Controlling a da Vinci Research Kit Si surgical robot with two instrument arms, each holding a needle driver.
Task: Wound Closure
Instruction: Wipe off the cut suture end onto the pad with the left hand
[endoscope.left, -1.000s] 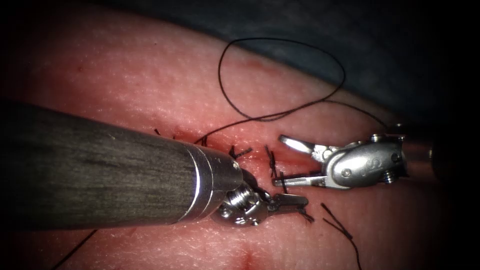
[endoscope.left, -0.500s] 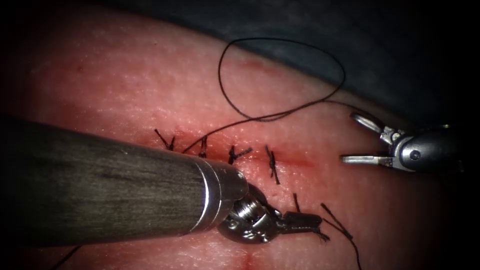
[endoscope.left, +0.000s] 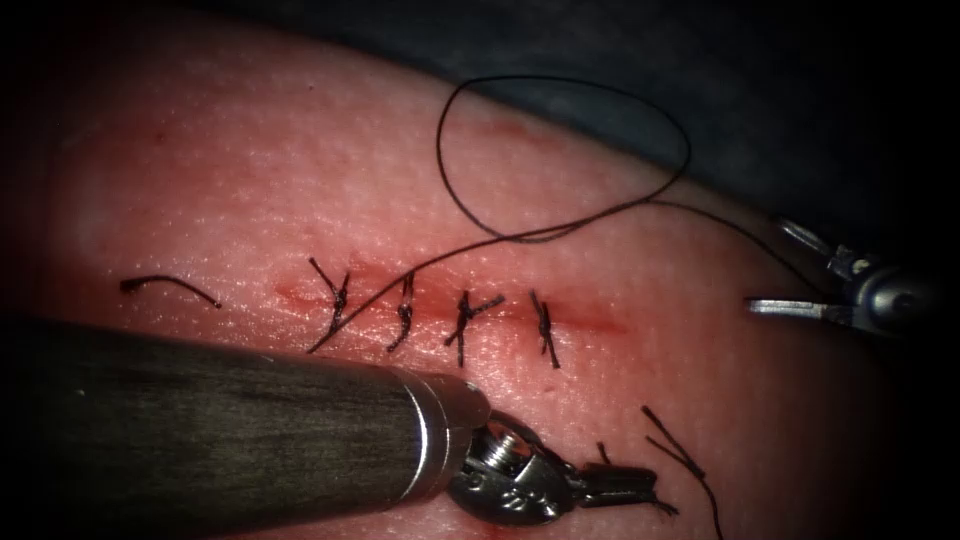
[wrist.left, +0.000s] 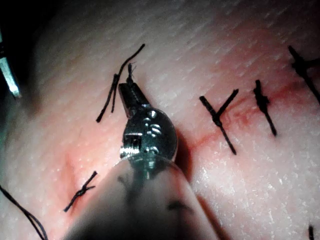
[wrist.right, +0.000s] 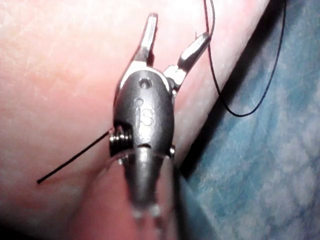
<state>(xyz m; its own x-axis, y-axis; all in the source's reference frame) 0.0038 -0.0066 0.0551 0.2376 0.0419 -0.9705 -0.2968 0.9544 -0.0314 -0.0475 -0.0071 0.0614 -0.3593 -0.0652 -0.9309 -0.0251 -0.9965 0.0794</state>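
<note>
Pink slab of pork tissue (endoscope.left: 560, 180) on blue-grey cloth (wrist.right: 280, 165); four knotted black stitches (endoscope.left: 465, 315) across its red cut (endoscope.left: 590, 322), loose black thread (endoscope.left: 560, 100) looped above.

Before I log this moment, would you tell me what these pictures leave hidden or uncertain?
- The needle: I cannot find it. The left tool is shut on a short cut end of thread; the right tool is open, holding nothing.
- The long thread: endoscope view, one end passes under the left tool's shaft, the other fades into the dark near the right tool.
- Loose thread piece: endoscope view, cut off by the picture's edge.
</note>
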